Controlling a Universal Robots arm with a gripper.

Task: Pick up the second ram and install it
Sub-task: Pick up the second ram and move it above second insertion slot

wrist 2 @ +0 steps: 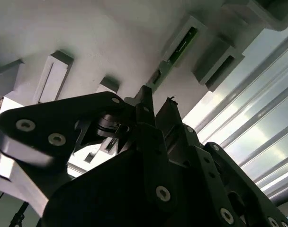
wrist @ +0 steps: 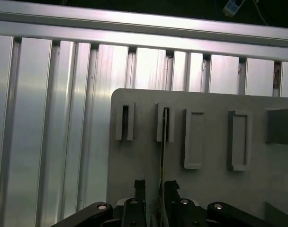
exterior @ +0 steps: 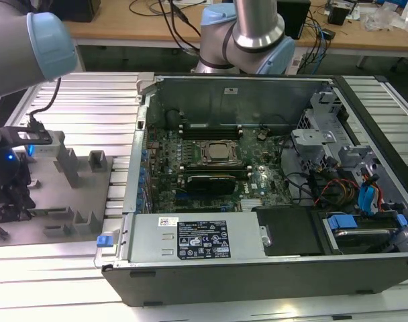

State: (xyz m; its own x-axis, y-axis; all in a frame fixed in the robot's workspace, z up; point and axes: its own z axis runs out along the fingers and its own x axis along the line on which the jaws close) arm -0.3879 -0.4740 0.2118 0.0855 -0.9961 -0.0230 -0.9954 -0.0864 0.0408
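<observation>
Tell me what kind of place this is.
Probably a robotics lab for computer assembly: an open black desktop computer case, a grey slotted fixture plate, and a cable-strewn wooden workbench behind.

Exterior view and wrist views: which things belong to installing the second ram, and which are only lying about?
Job:
second ram, standing in the grey fixture plate
gripper, astride it
motherboard

Lying about:
power supply
drive cage
bench cables

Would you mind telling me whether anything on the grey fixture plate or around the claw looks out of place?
Nothing stands out. The thin dark green memory stick stands straight in the grey slotted fixture plate, and the open black claw straddles it squarely.
</observation>
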